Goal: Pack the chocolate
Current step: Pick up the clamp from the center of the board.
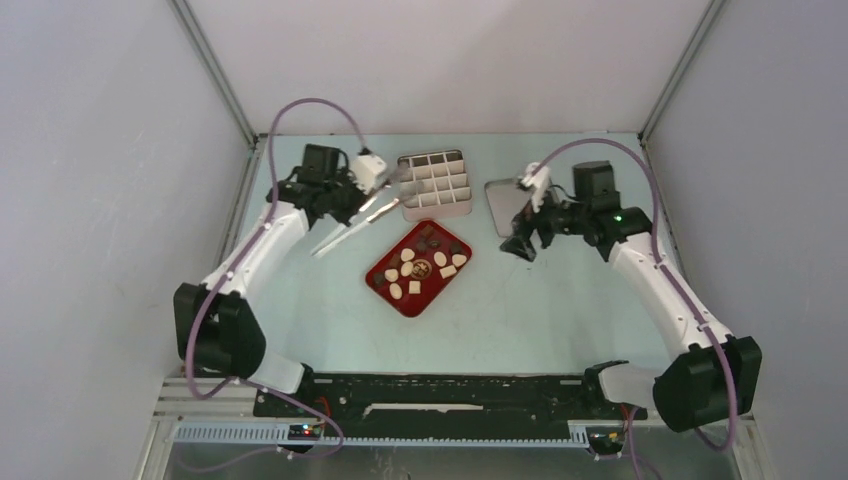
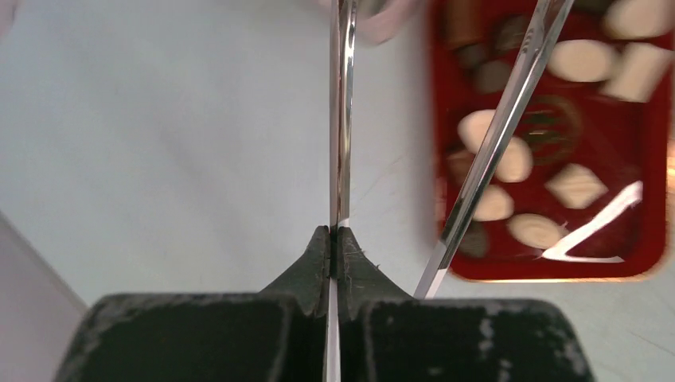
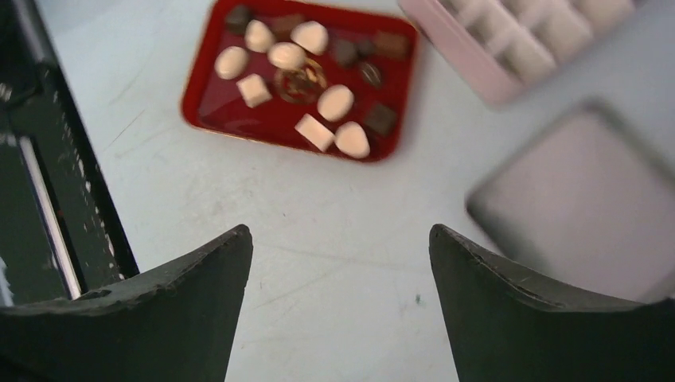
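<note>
The chocolate point(image 1: 440, 259), several small dark and cream pieces, lies on a red tray point(image 1: 413, 306) in mid-table. The same chocolate point(image 3: 336, 102) fills the top of the right wrist view, and blurred chocolate point(image 2: 577, 60) shows at the upper right of the left wrist view. My left gripper point(image 1: 372, 200) is shut on metal tongs point(image 2: 342, 119): one blade is pinched between the jaws and the other splays right over the tray point(image 2: 557, 272). The tongs point(image 1: 345, 228) angle down-left, left of the tray. My right gripper point(image 3: 341, 239) hangs open over bare table, right of the tray.
A pink box point(image 1: 433, 185) divided into compartments stands behind the tray, close to my left gripper. Its flat lid point(image 1: 503, 207) lies to the right, beside my right gripper point(image 1: 522, 245). In the right wrist view the box point(image 3: 517, 40) and lid point(image 3: 589, 207) sit at right.
</note>
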